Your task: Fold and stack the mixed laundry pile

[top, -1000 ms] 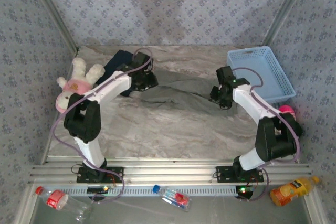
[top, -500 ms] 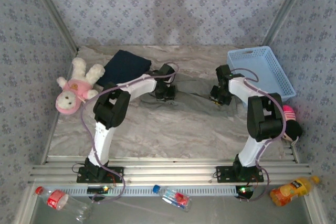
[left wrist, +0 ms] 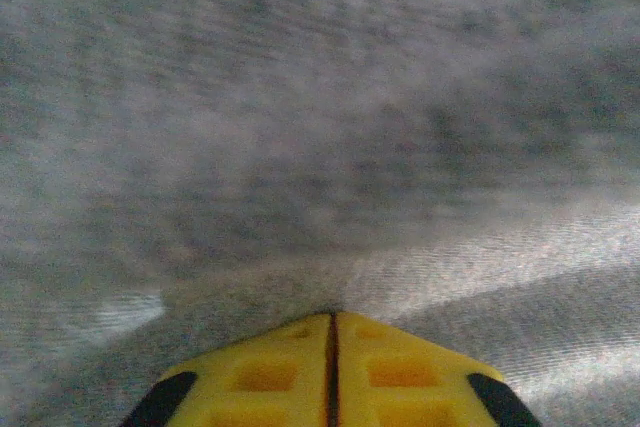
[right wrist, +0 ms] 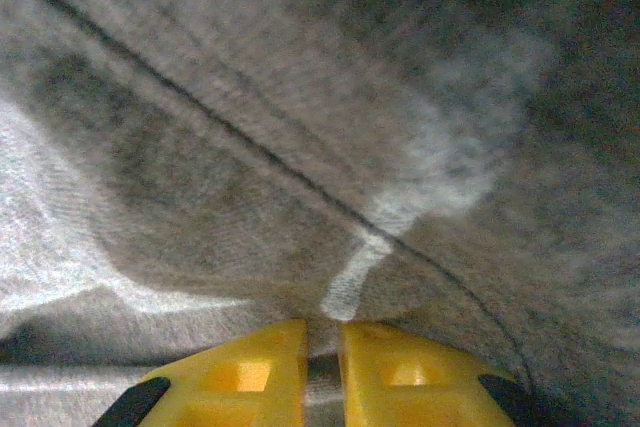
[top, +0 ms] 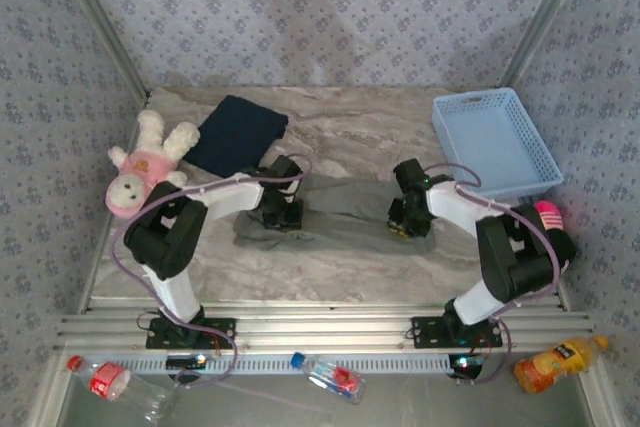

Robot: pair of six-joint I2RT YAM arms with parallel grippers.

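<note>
Olive-grey garment (top: 340,219) now lies nearer 6 o'clock — seemingly folded once. Left gripper (left wrist: 333,321) and right gripper (right wrist: 322,333) both pinch it.

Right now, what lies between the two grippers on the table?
The olive-grey garment covers the stretch from the left gripper to the right gripper, lying flat on the table; the top view shows it.

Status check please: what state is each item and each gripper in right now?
olive-grey garment: stretched out, wrinkled, held at both ends.
navy garment: folded, lying flat, untouched.
basket: upright, empty.
plush toy: lying down, untouched.
left gripper: shut on olive-grey garment.
right gripper: shut on olive-grey garment.
</note>
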